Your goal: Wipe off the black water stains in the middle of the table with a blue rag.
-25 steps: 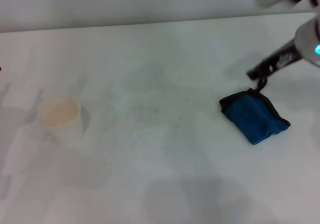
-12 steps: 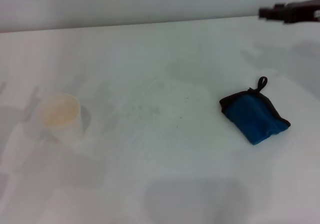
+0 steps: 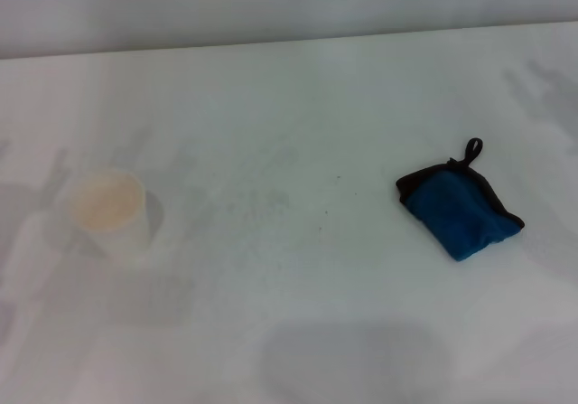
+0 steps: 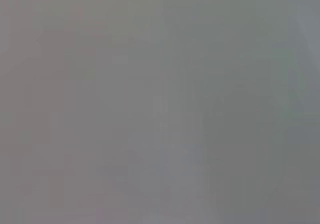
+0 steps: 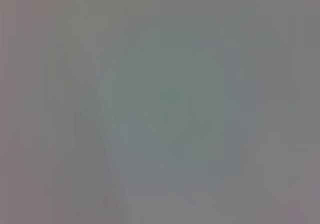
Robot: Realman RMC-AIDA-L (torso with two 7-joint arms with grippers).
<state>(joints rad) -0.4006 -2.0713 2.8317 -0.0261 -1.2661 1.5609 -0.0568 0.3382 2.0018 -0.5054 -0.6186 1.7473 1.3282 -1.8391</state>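
cup [image 3: 110, 212] standing on the left of white table [image 3: 298, 332] | blue rag [image 3: 459, 209] lying flat on the right, black loop pointing to the far side | tiny dark dots [image 3: 340, 178] in the middle, big blotch not seen | no grippers seen, jaws cannot tell | wrist views only grey

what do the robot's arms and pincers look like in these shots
Neither arm nor pincer shows in any view now, so their colours, shapes and markings cannot be described. The head view holds only the white table, the blue rag with its black edging and loop, and a pale cup. Both wrist views show only a blank grey field.
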